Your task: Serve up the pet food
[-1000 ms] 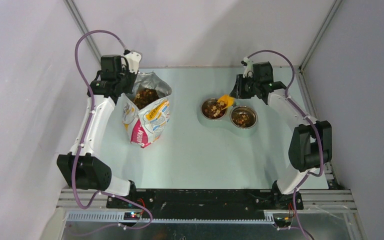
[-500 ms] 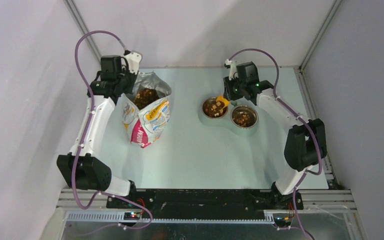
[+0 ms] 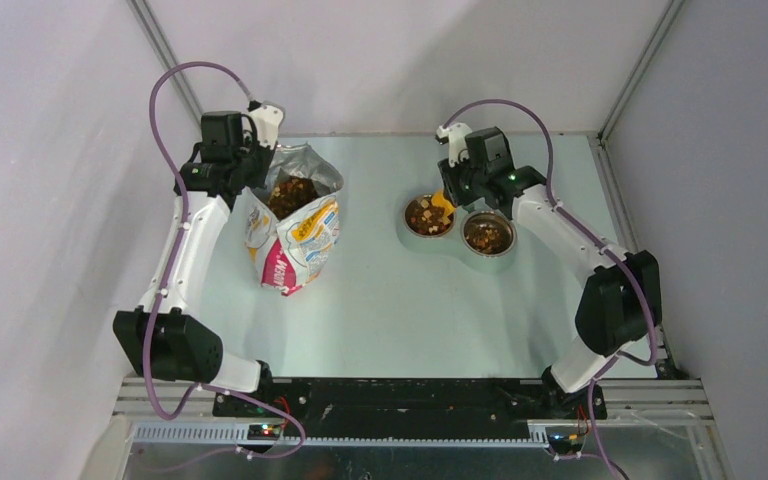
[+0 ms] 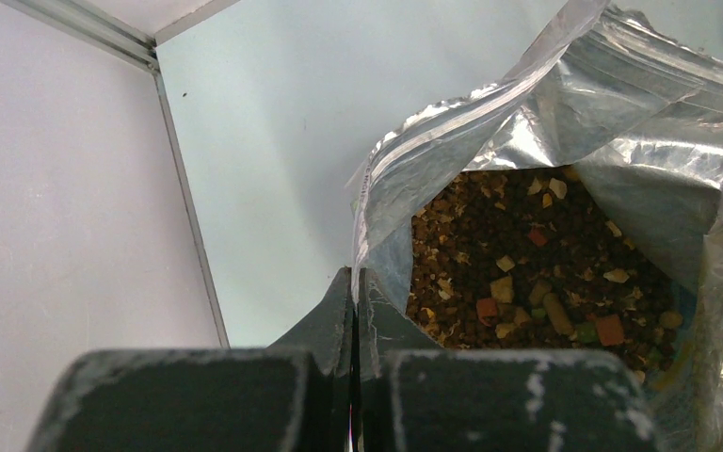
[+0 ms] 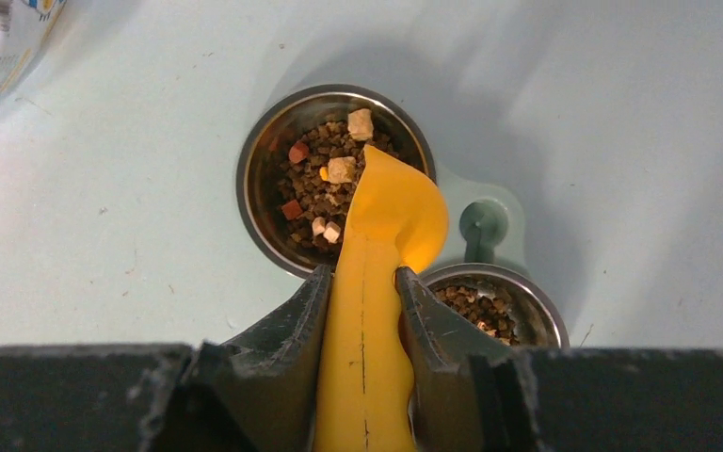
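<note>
Pale-green table [image 3: 380,310], grey walls [image 3: 410,60] | left end effector [image 4: 352,280] pinching bag [image 4: 546,113] | right end effector [image 5: 362,278] clamping scoop [image 5: 391,202]

light: bright, even | shadows: soft, on table [image 5: 490,85] | glare: foil bag [image 4: 678,141] | blur: wrist-view foreground

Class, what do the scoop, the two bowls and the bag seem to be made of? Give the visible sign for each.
The scoop looks like plastic: smooth, uniformly yellow, a thin seam line along it. The bowls look like stainless steel: silvery, reflective walls. The bag seems metallised foil film: crinkled, shiny silver inside, a clear strip at the mouth.
</note>
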Tool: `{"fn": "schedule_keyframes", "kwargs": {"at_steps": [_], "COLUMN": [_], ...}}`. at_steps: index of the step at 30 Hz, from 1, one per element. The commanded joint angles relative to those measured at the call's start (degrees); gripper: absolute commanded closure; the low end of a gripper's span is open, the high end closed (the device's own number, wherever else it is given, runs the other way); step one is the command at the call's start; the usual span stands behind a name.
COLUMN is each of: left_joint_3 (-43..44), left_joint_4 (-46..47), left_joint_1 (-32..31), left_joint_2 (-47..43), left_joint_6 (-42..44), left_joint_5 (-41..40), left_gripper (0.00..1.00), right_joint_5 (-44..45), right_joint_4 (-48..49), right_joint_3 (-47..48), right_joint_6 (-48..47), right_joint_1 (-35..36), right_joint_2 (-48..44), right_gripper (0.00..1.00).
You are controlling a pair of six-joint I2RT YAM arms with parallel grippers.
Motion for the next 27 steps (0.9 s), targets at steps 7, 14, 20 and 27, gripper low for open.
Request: {"fn": "schedule_keyframes", "kwargs": {"at_steps": [7,14,20,27], "left_joint_3": [-0.23,0.49,0.38,1.69], "left_joint_4": [-2.23,-2.41,-3.07,-3.72], "left_joint_1": [0.53,0.51,0.55,0.51], "left_joint_2": [-0.83,-0.74,-0.99,-0.71], "left_joint_6": [0.11,-0.01,-0.18,-0.02], "left_joint_5": [1.26,1.49,1.68,1.30], "left_gripper": [1.00,1.00,1.00,1.00], "right_joint_5": [1.32,4.17,2.95,-7.68], "right_joint_4": [-1.04,-0.21,0.32,-2.19], "right_joint_3": [-1.25,-3.60,-2.20,4.58], "right_joint_6": [-5.67,-10.32,-10.12,-6.43], "right_joint_1": [2.48,2.14,-0.19,-4.43], "right_joint_2": [-4.90,-7.12,-7.97,-6.55], "right_gripper": [1.00,1.00,1.00,1.00]}}
